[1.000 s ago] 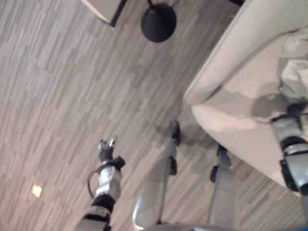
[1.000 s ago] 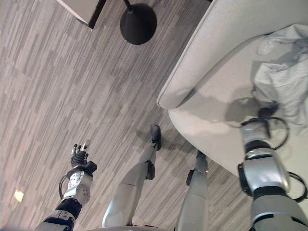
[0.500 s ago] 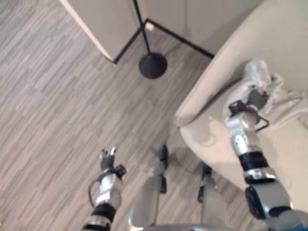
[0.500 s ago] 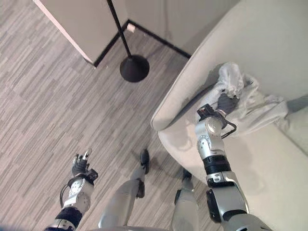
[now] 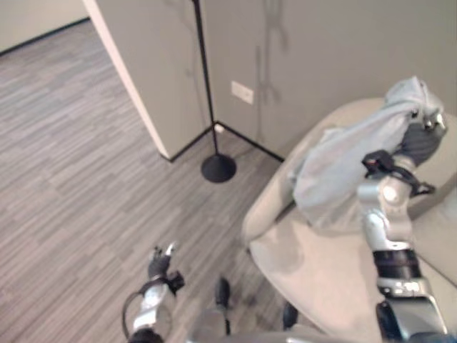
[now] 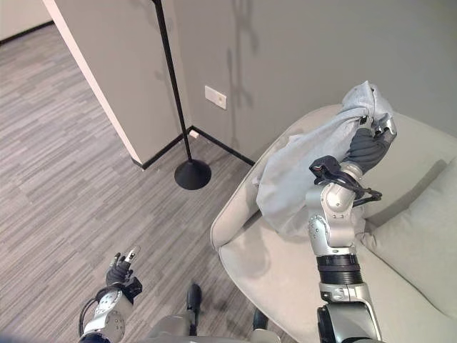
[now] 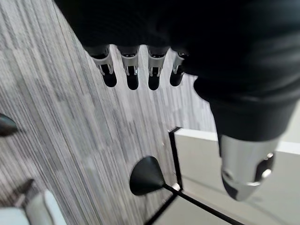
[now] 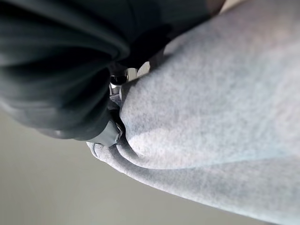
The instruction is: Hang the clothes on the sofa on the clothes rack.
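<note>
Grey garment [image 6: 300, 171] hangs bunched from the raised right hand [image 6: 368, 146] above the sofa [image 6: 285, 279] in the eye views; the rack [image 6: 187, 161] stands by the wall, well apart. The left hand [image 6: 121, 273] hangs low over the floor. In the left wrist view its fingers [image 7: 132, 75] are straight, holding nothing. In the right wrist view fingers [image 8: 118, 84] are curled into cloth. Carry it high so the tail clears the sofa arm.

Pale grey garment [image 6: 300, 168], beige sofa [image 6: 285, 279], black rack [image 6: 193, 174] (base incl.), prob. grey-streaked floor [image 6: 64, 164].
</note>
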